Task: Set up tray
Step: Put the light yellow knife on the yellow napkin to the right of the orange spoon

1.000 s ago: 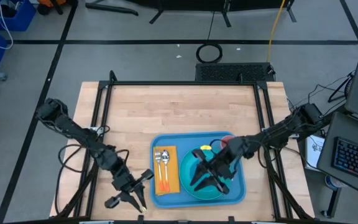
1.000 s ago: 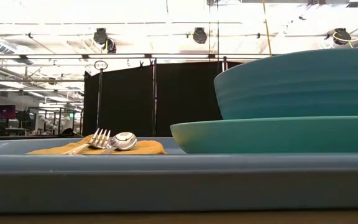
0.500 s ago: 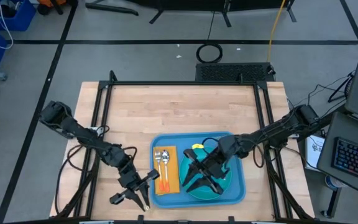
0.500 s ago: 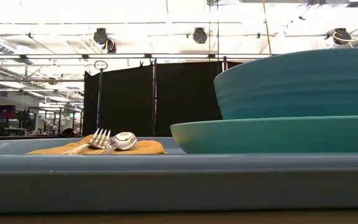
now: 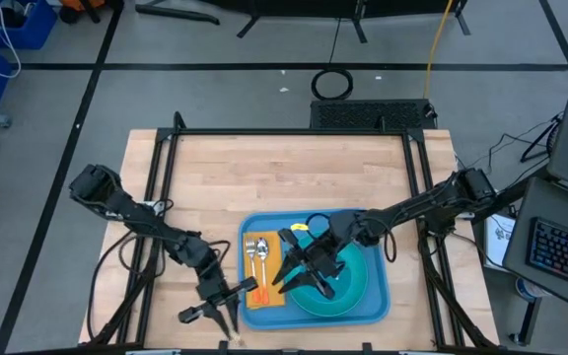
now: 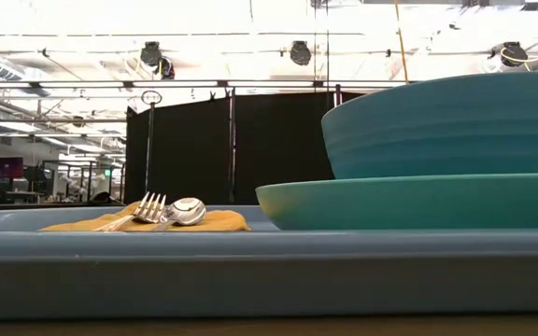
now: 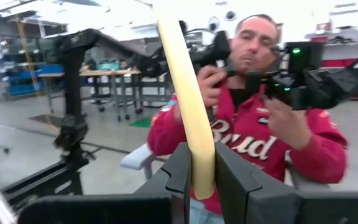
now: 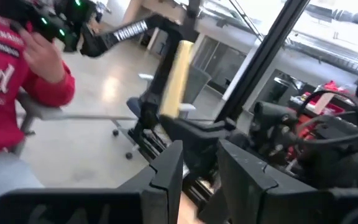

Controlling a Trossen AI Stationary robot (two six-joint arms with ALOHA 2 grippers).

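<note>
From above, the blue tray (image 5: pixel 314 312) lies on the wooden tabletop (image 5: pixel 264 177), near its front edge and a little right of the middle. On the tray I see an orange napkin (image 5: pixel 263 280) at the left with a fork (image 5: pixel 250 250) and a spoon (image 5: pixel 261 248) on it, and a teal plate (image 5: pixel 348 291) at the right. The left end effector (image 5: pixel 227 314) hangs at the tray's left edge. The right end effector (image 5: pixel 294 271) is over the tray, between napkin and plate.

From table height, the tray's rim (image 6: pixel 250 271) fills the front; behind it the plate (image 6: pixel 418 201) carries a teal bowl (image 6: pixel 446 126).

At the left wrist, the end effector (image 7: pixel 201 177) is closed on a pale stick (image 7: pixel 185 93), held upright. Behind sits a person in a red shirt (image 7: pixel 253 146).

At the right wrist, the end effector (image 8: pixel 194 165) stands slightly apart; whether it grips something I cannot tell.
</note>
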